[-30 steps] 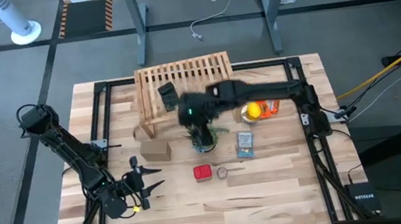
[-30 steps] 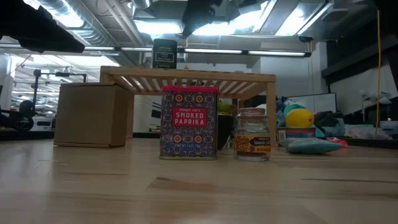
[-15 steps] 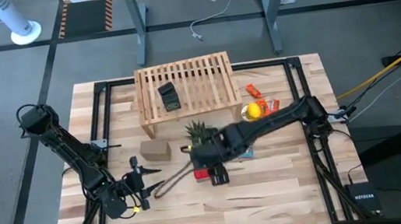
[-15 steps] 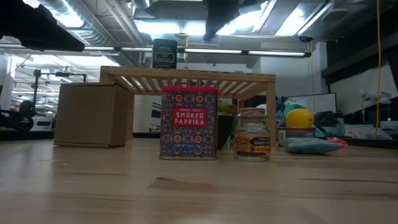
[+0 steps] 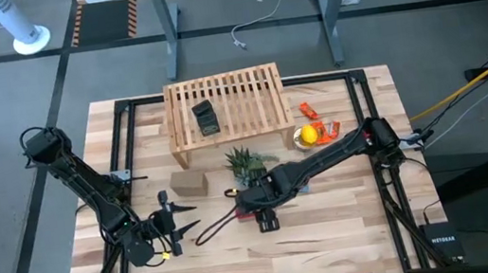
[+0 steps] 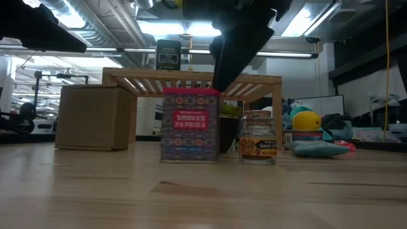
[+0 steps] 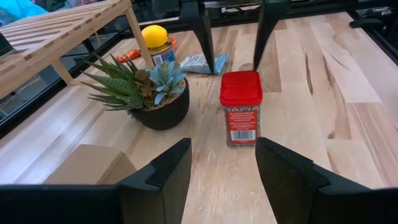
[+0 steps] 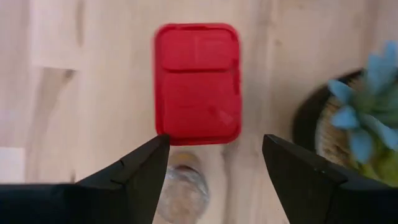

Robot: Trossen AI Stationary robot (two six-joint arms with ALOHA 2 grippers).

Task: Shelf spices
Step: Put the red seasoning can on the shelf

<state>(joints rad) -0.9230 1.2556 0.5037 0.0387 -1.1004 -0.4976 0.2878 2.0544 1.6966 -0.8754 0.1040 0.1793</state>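
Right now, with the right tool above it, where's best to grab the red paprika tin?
Probably from straight above, closing on the two long flat sides just under the lid. The red paprika tin stands upright and boxy, and the open right tool already hangs over it. Mind the small jar close beside it.

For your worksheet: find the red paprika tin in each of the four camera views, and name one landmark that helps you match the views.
High view: the red tin is mostly hidden under the right gripper, in front of the potted plant.
Low view: centre, in front of the shelf.
Left wrist view: upright at centre.
Right wrist view: lid from above, beyond open fingers.
Shared landmark: the potted plant beside the tin.
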